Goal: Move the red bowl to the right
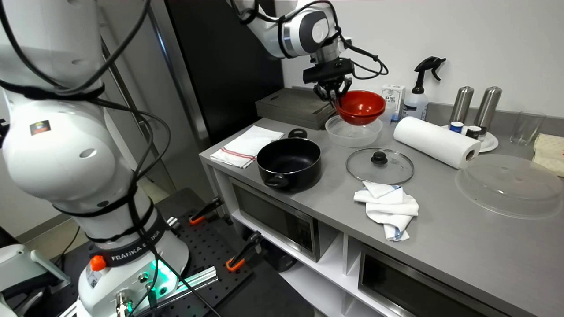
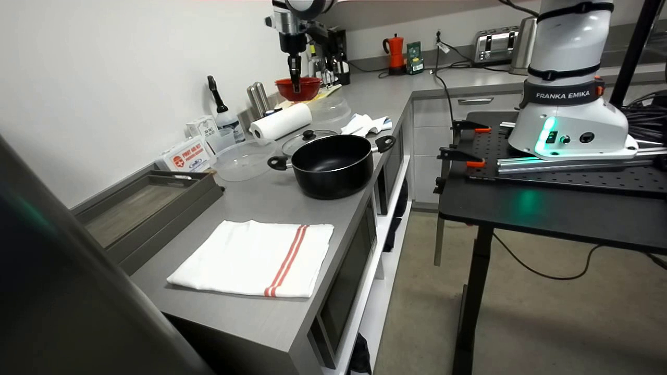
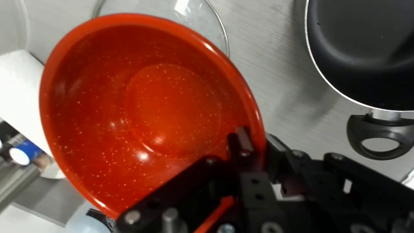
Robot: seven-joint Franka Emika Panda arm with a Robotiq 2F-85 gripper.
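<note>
The red bowl (image 1: 362, 105) is round, glossy and bright red. It hangs in the air above the counter in both exterior views (image 2: 313, 89). In an exterior view it overlaps the clear bowl (image 1: 352, 135) from above. My gripper (image 1: 337, 100) is shut on the bowl's rim at its near side; it also shows in the other exterior picture (image 2: 296, 86). In the wrist view the red bowl (image 3: 161, 103) fills the left and middle, its inside empty. There the gripper (image 3: 258, 145) has one finger inside the rim and one outside. The lower part of the rim is hidden by the fingers.
A black pot (image 1: 288, 160) stands near the counter's front edge. A glass lid (image 1: 380, 169), a crumpled cloth (image 1: 390, 207), a paper towel roll (image 1: 434, 140) and a clear plastic cover (image 1: 511, 185) lie further along. A spray bottle (image 1: 416, 101) and steel shakers (image 1: 461, 105) stand by the wall.
</note>
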